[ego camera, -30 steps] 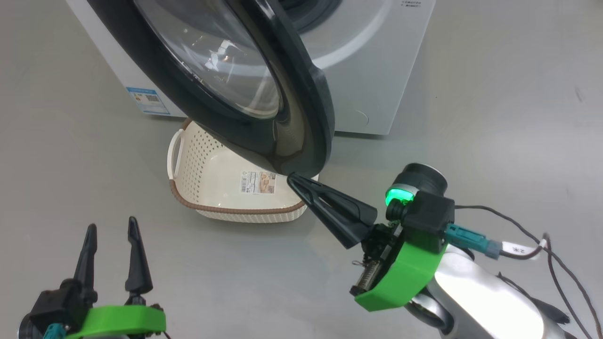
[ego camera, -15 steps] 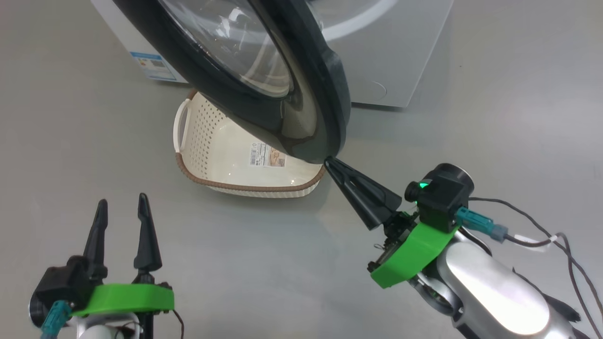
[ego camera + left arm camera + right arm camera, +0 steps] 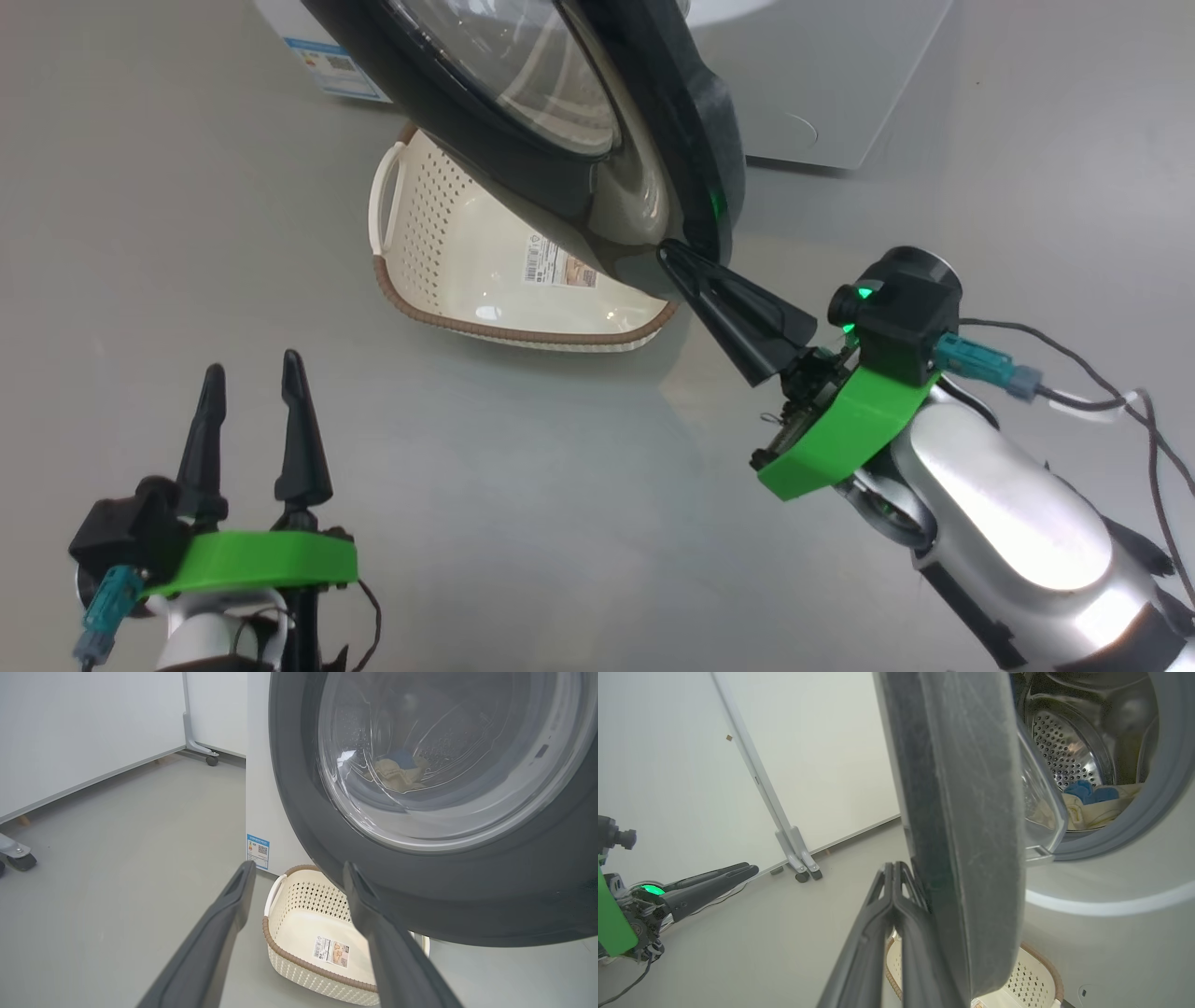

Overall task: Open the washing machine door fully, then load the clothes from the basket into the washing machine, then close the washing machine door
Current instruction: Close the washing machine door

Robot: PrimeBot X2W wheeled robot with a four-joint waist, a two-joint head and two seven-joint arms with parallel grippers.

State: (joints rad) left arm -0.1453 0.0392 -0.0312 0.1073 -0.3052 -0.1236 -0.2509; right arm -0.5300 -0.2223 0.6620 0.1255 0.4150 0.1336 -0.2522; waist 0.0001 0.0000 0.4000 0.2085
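The washing machine door [image 3: 653, 121], black-rimmed with a glass bowl, stands partly open over the basket [image 3: 439, 243]. The cream basket holds only its label sticker. My right gripper [image 3: 667, 252] is shut, its tip touching the door's outer rim near the lower edge; in the right wrist view the right gripper [image 3: 894, 865] lies against the door [image 3: 962, 812]. The clothes [image 3: 1092, 800], pale yellow with a blue piece, lie in the steel drum [image 3: 1059, 751] and show through the door glass as clothes [image 3: 397, 772]. My left gripper [image 3: 247, 369] stands open and empty, low at the left.
The white washing machine [image 3: 831, 84] fills the top of the head view. Bare grey floor [image 3: 523, 485] lies between both arms. White partition panels on wheeled feet [image 3: 798, 858] stand to the left. A cable [image 3: 1083, 392] trails from my right wrist.
The head view has shifted. My shut right gripper has moved down and right relative to the basket, and the door's edge has swung right with it. The left gripper stayed open.
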